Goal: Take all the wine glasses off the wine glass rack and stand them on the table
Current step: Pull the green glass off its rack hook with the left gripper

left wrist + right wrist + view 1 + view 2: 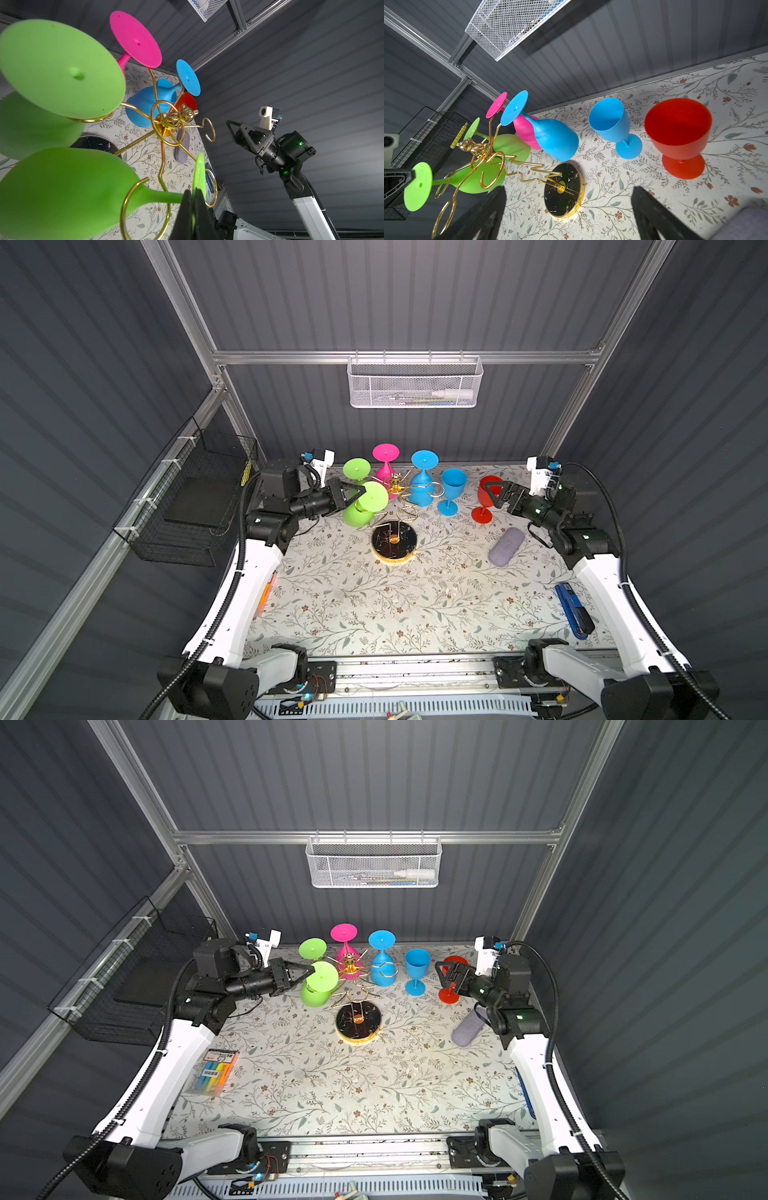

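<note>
- On the left side of the wine glass rack (394, 545), a green wine glass (372, 498) hung upside down in a gold loop, with its flat foot on top.
- It looked like light plastic, stiff and smooth, so it might slip, but it probably would not break easily.
- The thin edge of the foot seemed a good place to hold.
- The left gripper (362, 490) reached in sideways from the left of the rack, and its fingers (184, 216) pinched the foot's edge tight.
- The right gripper (491, 494) hung well to the right of the rack, by a red glass (678, 128) on the bench (374, 614), with its fingers spread wide and holding nothing.
</note>
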